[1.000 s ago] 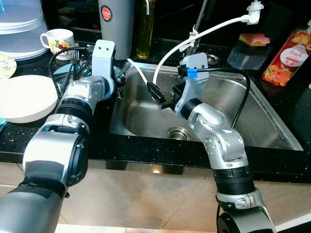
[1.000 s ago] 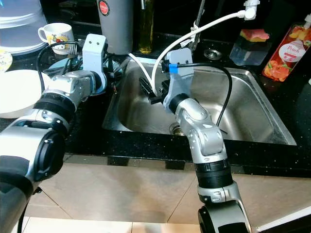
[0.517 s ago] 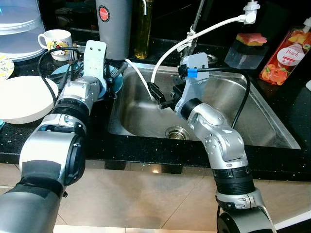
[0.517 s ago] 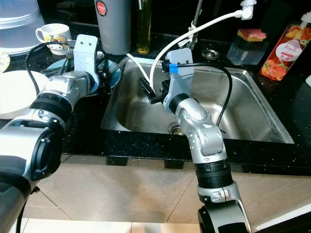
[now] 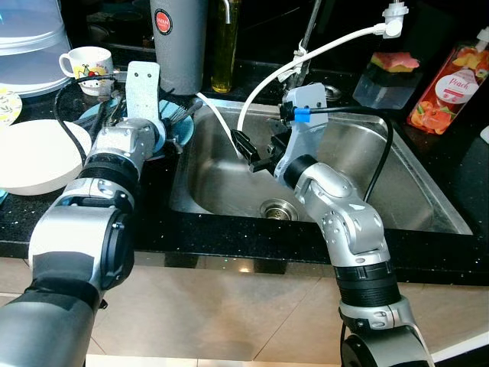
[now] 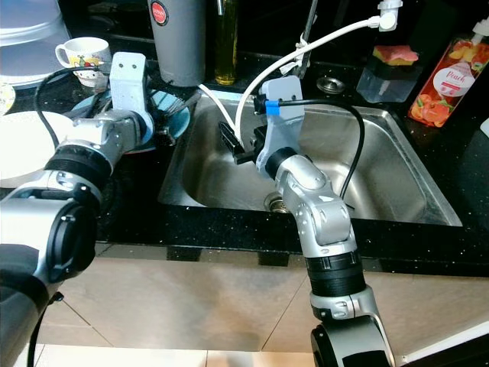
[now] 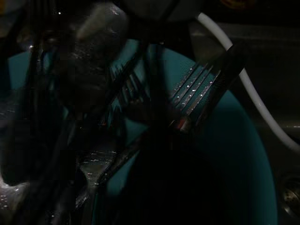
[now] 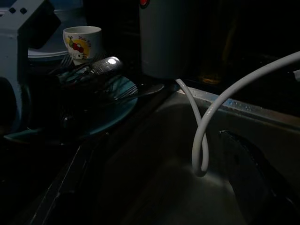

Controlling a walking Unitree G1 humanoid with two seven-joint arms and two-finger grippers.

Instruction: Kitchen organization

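Your left gripper (image 6: 157, 126) sits right over the teal plate (image 7: 243, 154). The forks (image 7: 201, 91) lie just ahead, long axes running along the fingers. I can't tell its jaw state. Right gripper (image 5: 246, 147), jaws apart, hangs over the sink (image 5: 428, 191).

A white hose (image 5: 260, 88) loops across the sink's (image 5: 428, 183) left half; its right half lies open.

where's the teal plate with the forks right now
The teal plate sits on the black counter just left of the sink, below the mug, with the left claw over it.
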